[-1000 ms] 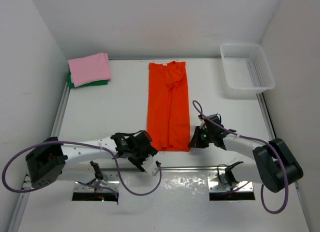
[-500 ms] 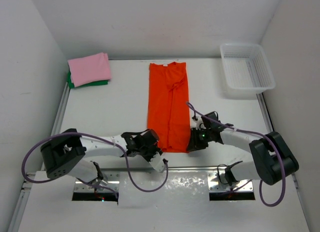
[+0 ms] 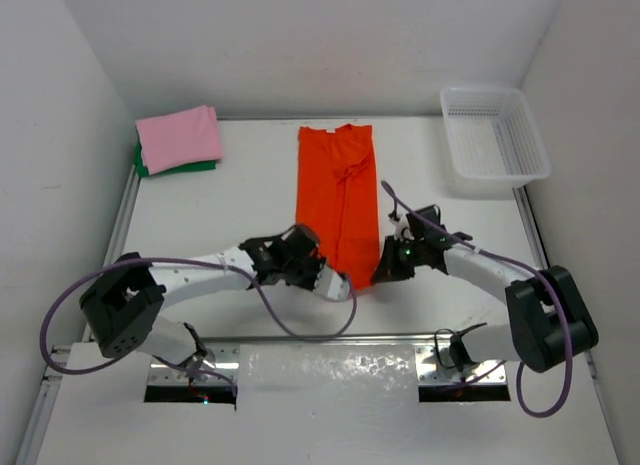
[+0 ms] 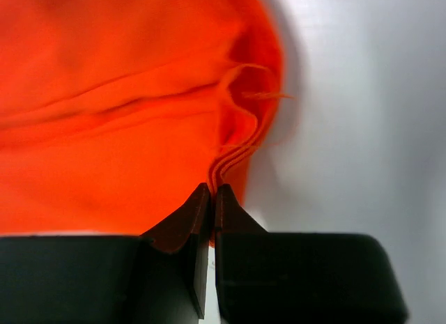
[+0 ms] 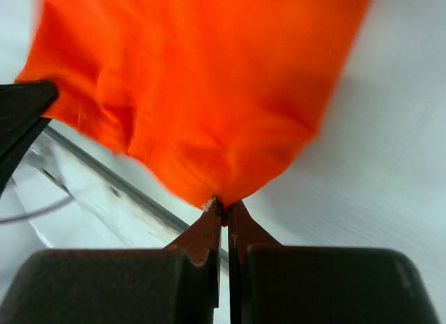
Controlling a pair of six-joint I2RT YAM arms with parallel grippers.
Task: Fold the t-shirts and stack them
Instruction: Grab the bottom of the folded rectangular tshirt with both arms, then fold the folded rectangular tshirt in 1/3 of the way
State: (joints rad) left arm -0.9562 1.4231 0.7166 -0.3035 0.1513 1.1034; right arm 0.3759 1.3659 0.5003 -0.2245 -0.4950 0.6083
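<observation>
Orange shirt: the vivid orange soft cloth t-shirt (image 3: 336, 195) lies as a long narrow strip down the middle of the white table (image 3: 220, 215), collar end at the far side.
Change, near hem: half a second ago it lay flat close to the table's near edge. It is now drawn up and back, so the strip reads shorter at that end.
Change, arms: both have advanced from the near edge. The left one, earlier beside the hem, is now at its corner.
Appearance: a lengthwise crease runs down the centre. The far part is flat, while the near end (image 5: 202, 80) bunches and sags between the two holds.
Left gripper (image 4: 212, 191): clenched on the near-left hem corner, with several layered cloth edges (image 4: 104, 94) nipped between the tips.
Right gripper (image 5: 224, 207): clenched on the near-right hem corner.
Overhead position: the left gripper (image 3: 340, 282) and right gripper (image 3: 378, 275) sit close together.
Other shirts: a pale pink folded shirt (image 3: 180, 137) rests on a bright green folded shirt (image 3: 195, 167) at the far-left corner.
Basket: the white plastic lattice basket (image 3: 495, 135) stands at the far right, well apart.
</observation>
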